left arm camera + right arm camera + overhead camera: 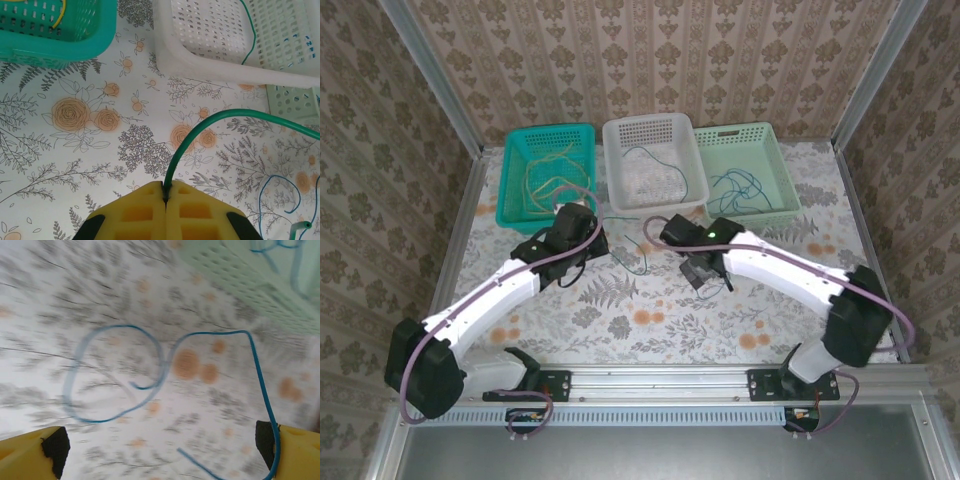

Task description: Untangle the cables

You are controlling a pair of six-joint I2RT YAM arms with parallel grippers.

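Pinching the green cable (250,112), left jaws shut (right jaws gape over blue cable (220,332)).

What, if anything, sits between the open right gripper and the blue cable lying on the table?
Nothing visible does. The right gripper is open directly above the blue cable, whose loops lie bare on the flowered table. One strand runs close up to one of its fingers.

Left arm (490,300) was stretched forward and inward, left gripper (165,192) was clamped on a green cable (245,112), yellow pads (137,215) pressed flat together, right arm (790,270) was bent inward, right gripper (161,442) was held wide apart.
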